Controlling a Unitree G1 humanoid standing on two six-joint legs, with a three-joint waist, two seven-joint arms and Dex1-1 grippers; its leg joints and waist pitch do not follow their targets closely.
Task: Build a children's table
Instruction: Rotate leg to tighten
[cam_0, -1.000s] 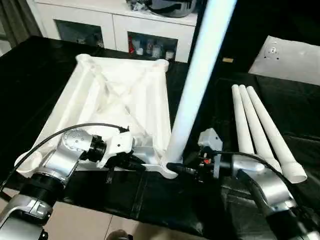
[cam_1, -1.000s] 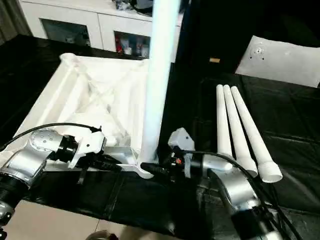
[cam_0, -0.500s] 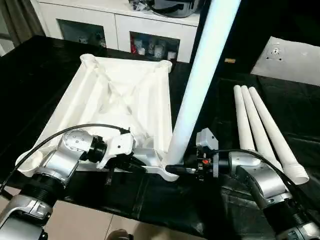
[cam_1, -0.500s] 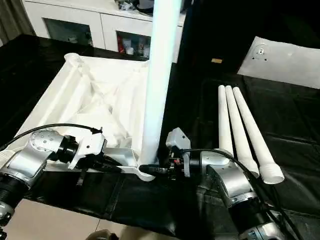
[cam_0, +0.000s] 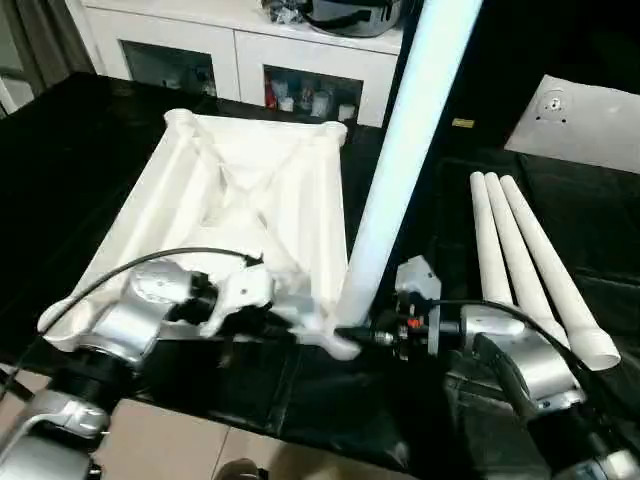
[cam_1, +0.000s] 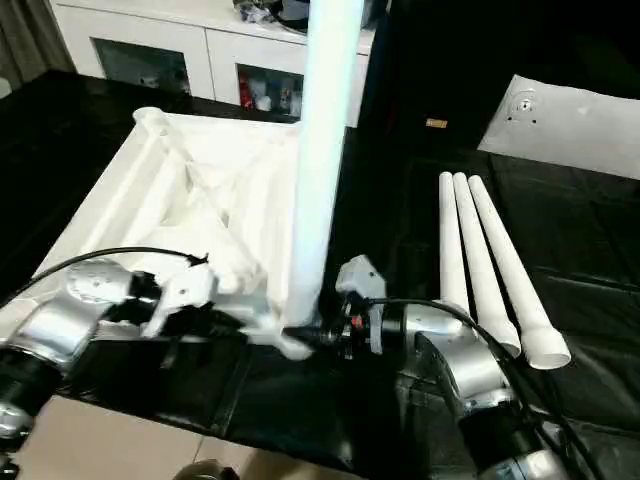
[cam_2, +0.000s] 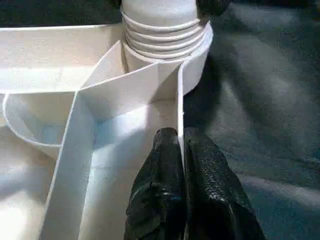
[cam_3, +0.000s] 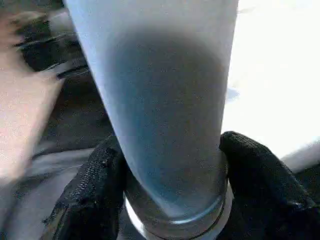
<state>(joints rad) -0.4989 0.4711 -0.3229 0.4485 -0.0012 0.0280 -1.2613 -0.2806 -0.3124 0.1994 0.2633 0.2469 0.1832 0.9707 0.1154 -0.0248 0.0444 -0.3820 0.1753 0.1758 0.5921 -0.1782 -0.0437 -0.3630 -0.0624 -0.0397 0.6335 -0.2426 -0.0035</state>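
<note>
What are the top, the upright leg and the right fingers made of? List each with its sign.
Top: seemingly white moulded plastic, thin ribs, dull sheen.
Upright leg: likely the same plastic, smooth, ridged near its base.
Right fingers: black, pebbled, probably rubber pads.

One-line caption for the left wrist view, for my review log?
Left gripper pinches the tabletop's rim wall beside the corner socket holding a threaded leg.
</note>
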